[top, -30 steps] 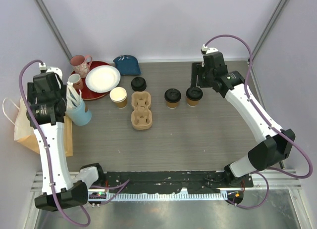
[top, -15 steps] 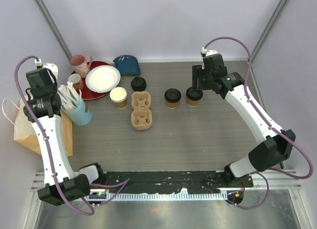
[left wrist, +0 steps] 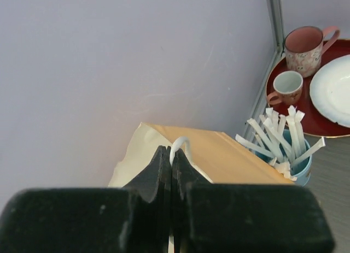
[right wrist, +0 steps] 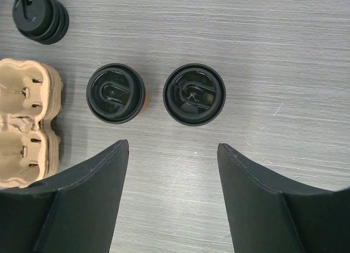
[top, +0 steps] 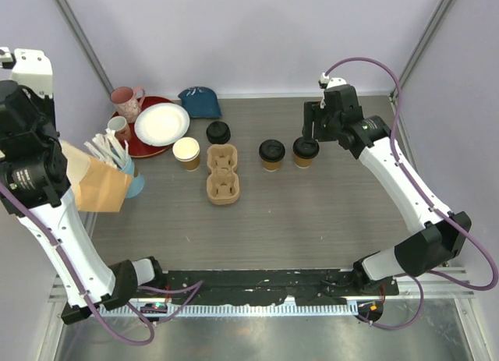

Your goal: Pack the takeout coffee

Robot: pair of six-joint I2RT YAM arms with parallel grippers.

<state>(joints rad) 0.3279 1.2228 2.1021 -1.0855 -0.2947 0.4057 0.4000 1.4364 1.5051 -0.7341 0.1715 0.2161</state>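
Note:
Two takeout coffee cups, tan with black lids, stand side by side mid-table (top: 272,152) (top: 306,149); the right wrist view shows their lids (right wrist: 115,93) (right wrist: 194,94). My right gripper (right wrist: 173,146) hangs open just behind them (top: 312,129), with nothing between its fingers. My left gripper (left wrist: 171,154) is shut on the white loop handle (left wrist: 181,143) of a brown paper bag (left wrist: 229,154). The bag (top: 97,185) hangs lifted at the table's left edge, under the raised left arm.
A cardboard cup carrier (top: 222,174) lies left of the coffees, with a stack of black lids (top: 218,132) and a lidless tan cup (top: 186,152) near it. A red tray (top: 143,149) holds a white plate (top: 162,124) and pink mug (top: 127,104). A blue cup of white stirrers (top: 125,170) stands beside the bag.
My left gripper has shut on the bag's handle and the arm has risen, lifting the bag off the table's left edge. The right arm has hardly moved.

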